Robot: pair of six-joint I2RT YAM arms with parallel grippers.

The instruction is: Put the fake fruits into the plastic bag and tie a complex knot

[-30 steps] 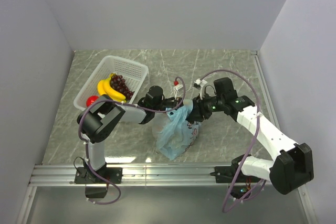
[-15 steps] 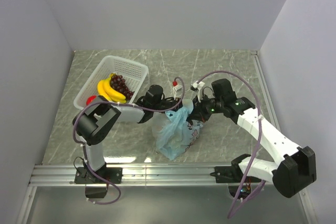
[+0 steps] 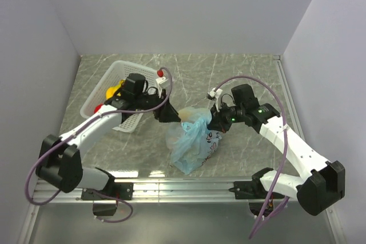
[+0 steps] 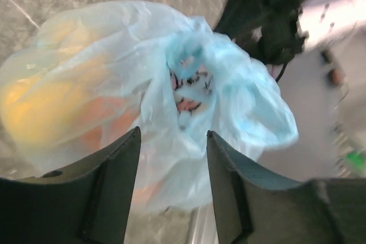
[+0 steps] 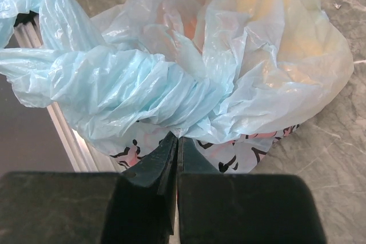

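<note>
The light-blue plastic bag lies mid-table with its handles bunched into a twisted band. Orange and yellow fruits show through its thin wall. My right gripper is shut on the bag's gathered plastic just under the twist. My left gripper is open and empty just left of the bag, and the bag fills the view past its jaws. A yellow banana and a red apple lie in the basket. The grapes are hidden.
The white latticed basket stands at the back left, with my left arm stretched across it. The metal rail runs along the near table edge. White walls close in the table on three sides.
My left gripper has let go at the bag's top and drawn back to the left. Its arm has swung out over the basket. The right gripper keeps its hold and has barely moved.
</note>
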